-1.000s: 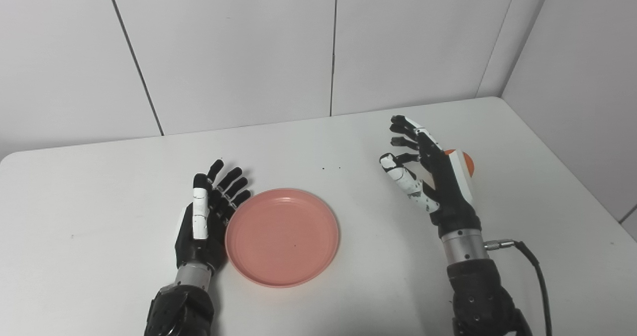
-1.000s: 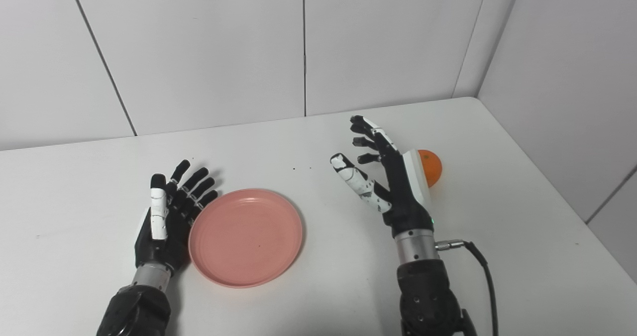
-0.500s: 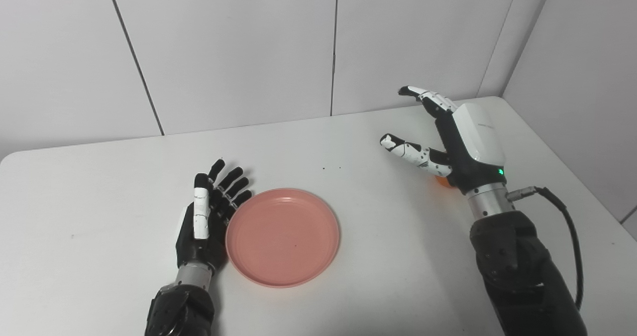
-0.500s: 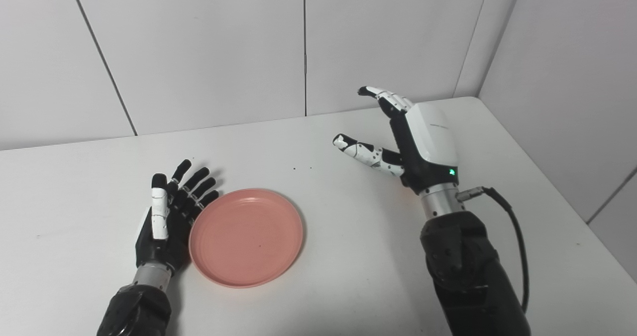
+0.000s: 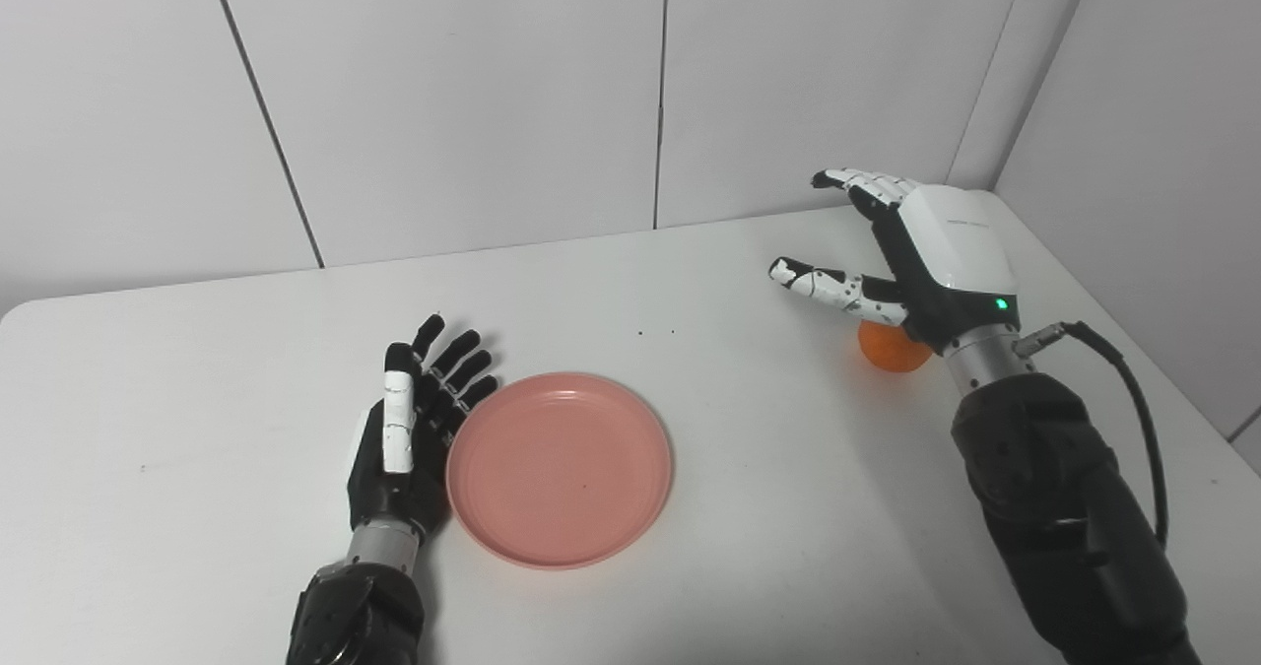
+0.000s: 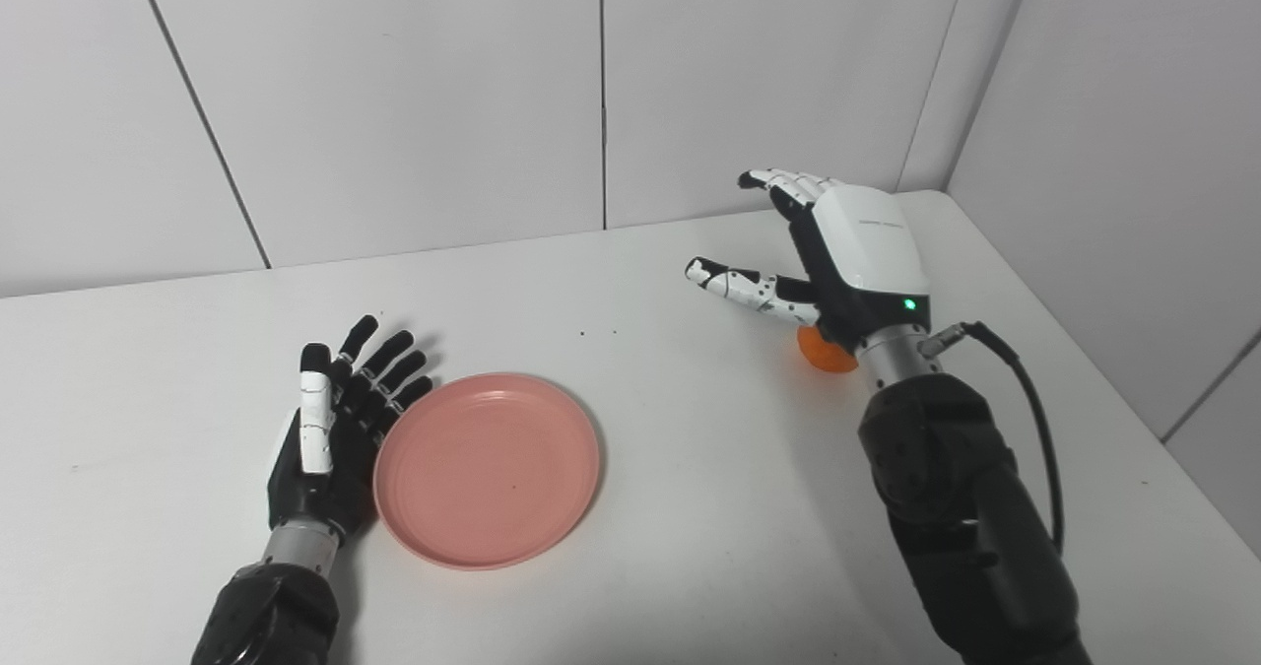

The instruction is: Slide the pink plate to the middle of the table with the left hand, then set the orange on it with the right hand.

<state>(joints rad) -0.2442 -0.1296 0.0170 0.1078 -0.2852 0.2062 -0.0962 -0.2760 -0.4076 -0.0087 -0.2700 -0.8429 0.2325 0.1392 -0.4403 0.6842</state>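
1. The right hand (image 5: 936, 256) has lifted and swung over the orange (image 5: 892, 348) in the last second, palm down, fingers spread and holding nothing. The fruit peeks out under the wrist, sitting on the bench (image 5: 197, 379) at its right side.
2. So the grasp looks imminent, not yet made.
3. The left hand (image 5: 409, 429) hasn't budged: fingers spread, resting flat against the pink plate (image 5: 560, 468), which sits left of centre.
4. Between orange and plate there's only bare bench; nothing blocks the carry.
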